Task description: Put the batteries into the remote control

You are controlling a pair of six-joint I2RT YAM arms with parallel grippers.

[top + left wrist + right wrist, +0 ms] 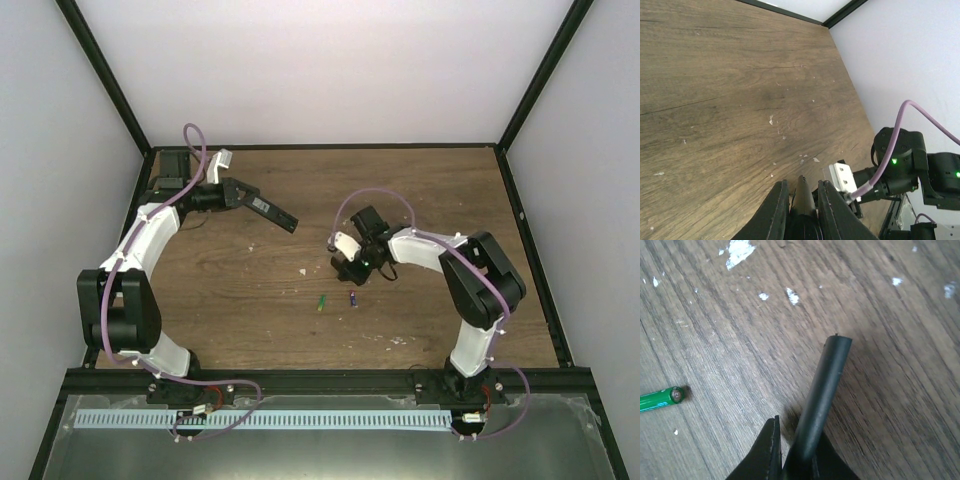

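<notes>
A brown wood-grain tabletop [250, 300], flecked with small white chips, sits inside white walls with black frame posts at the corners. Along its near edge runs a grey metal ledge [560, 440] with a pale slotted strip [300, 419].

The remote [275, 213] is off the tabletop, clamped at one end in the left claw [248, 199] over the far left part. Its long axis runs from the claw at upper left down to the right in the top view, the free end pointing toward the right arm. In the left wrist view it shows end-on between the two fingers [777, 210].

The right claw [350, 268] hangs low near the middle, closed on a thin black cover [825, 380] seen edge-on, which sticks out past the fingertips over the wood.

The green battery [321, 304] and the purple battery [354, 298] lie flat on the tabletop just on the near side of the right claw, side by side but apart, both lying roughly near-to-far.
</notes>
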